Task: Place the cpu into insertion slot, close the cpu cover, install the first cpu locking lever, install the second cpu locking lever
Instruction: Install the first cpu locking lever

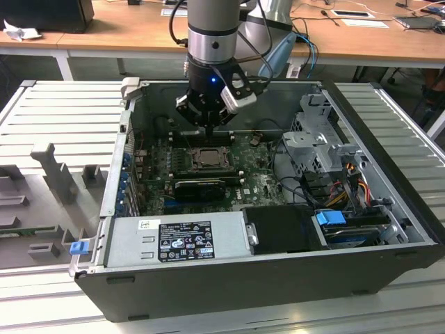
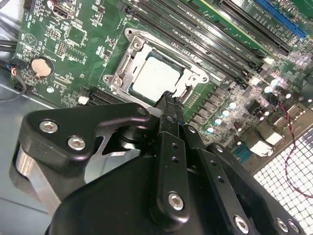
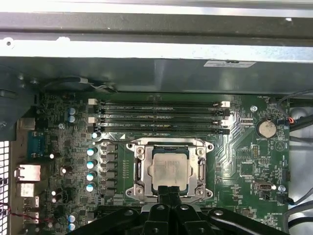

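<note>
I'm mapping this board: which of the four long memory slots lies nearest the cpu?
The end slot running right beside the insertion slot; the other three lie beyond it, toward the case wall.

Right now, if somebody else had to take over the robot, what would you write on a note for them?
Claw: shut, tips in the air above the socket.
Chip: lying flat in the socket, inside the computer case.
Metal cover: down over the chip, framing it.
Done: chip placed, cover closed.
Left: the two locking levers; I can't tell whether either is latched.
</note>
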You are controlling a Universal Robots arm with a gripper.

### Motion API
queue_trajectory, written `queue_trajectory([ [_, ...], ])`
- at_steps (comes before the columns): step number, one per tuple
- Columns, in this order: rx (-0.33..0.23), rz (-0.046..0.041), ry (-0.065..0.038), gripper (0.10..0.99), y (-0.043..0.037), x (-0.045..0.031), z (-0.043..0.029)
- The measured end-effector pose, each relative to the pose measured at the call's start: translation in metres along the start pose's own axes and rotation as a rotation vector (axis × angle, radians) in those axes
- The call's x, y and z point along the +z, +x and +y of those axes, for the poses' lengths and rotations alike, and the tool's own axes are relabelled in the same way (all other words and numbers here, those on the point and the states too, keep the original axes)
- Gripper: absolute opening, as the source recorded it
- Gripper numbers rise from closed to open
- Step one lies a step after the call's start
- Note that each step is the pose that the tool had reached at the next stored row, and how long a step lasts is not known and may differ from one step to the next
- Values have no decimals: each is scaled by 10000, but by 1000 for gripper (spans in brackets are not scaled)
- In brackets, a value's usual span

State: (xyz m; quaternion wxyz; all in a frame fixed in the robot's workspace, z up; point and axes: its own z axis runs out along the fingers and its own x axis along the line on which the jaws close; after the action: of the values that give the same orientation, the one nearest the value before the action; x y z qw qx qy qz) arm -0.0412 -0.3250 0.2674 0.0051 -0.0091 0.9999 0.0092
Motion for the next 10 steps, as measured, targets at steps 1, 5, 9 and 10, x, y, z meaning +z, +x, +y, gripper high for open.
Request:
queue_trajectory([
  [1, -9, -1, 1, 106, 3, 0, 0],
  [5, -43, -6, 0, 106, 15, 0, 0],
  [9, -78, -21, 0, 106, 59, -1, 1],
  [10, -82, -27, 0, 106, 80, -1, 1],
])
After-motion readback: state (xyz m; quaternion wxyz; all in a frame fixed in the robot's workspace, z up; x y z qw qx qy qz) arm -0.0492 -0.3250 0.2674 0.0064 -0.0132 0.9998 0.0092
